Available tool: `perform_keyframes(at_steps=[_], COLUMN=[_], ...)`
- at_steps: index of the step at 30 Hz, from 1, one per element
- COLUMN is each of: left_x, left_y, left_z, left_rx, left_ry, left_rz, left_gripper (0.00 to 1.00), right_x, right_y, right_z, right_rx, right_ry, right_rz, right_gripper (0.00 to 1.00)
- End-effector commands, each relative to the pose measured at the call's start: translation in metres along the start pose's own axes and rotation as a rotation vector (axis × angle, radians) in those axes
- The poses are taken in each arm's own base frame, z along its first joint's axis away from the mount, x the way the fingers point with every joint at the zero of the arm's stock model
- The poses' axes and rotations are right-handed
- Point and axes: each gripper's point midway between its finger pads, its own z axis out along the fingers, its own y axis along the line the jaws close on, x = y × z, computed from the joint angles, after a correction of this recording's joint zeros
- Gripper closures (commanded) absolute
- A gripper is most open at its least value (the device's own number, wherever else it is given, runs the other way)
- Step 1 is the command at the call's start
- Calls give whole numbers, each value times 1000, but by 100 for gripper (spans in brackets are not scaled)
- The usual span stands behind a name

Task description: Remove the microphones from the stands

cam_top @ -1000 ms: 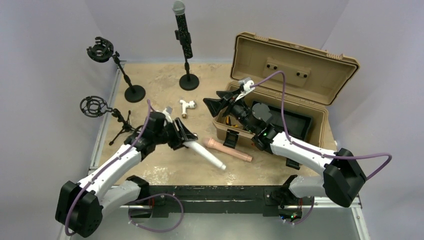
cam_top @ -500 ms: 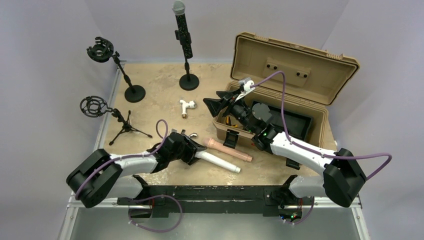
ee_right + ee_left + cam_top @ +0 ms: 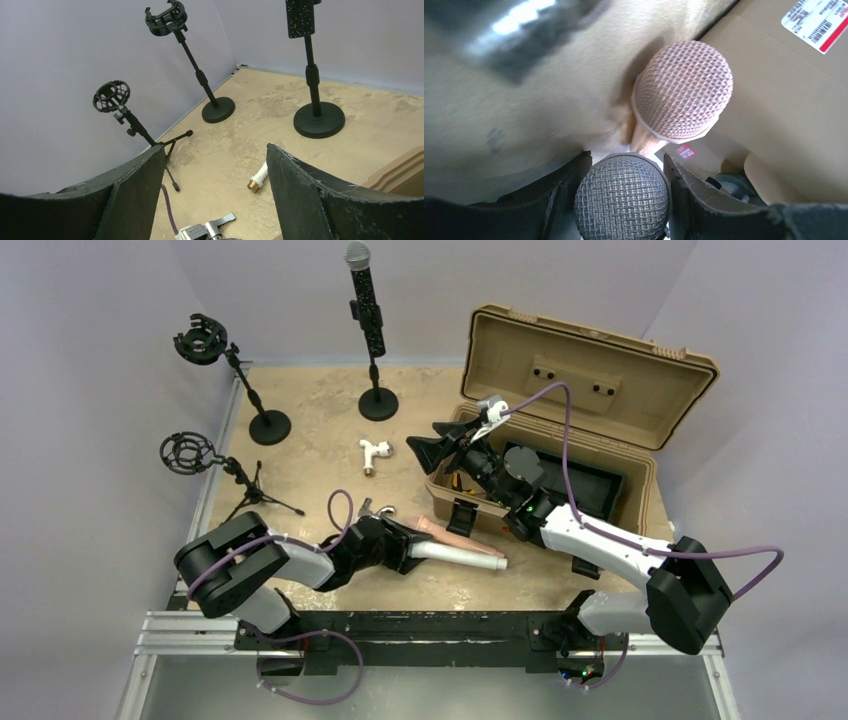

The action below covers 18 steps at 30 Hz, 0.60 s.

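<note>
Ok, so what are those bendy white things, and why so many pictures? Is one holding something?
Those are two robot arms bolted to a table. The big picture looks down from above; the other two come from small cameras on the wrists. The left tool is shut on a white microphone; its camera sees the grey mesh head up close, with a pink microphone lying just beyond. The right tool is open, holding nothing, beside a tan case with its lid up. At the back a black microphone sits on a stand, and a round-base stand and a tripod stand are empty. A small white pipe piece lies on the table.
</note>
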Motion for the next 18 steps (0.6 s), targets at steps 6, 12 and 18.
perform_keyframes(at_steps=[6, 12, 18], left_x=[-35, -24, -28], left_y=[47, 45, 42], left_z=[-31, -16, -23], left_rx=[-235, -203, -201], left_ry=[-203, -133, -161], left_rz=[72, 46, 96], left_gripper=[25, 10, 5], right_x=[-11, -8, -11], right_y=[2, 2, 2], right_z=[1, 2, 1], right_rx=[-7, -14, -7], right_ry=[-47, -38, -45], right_rz=[5, 6, 4], right_gripper=[28, 28, 28])
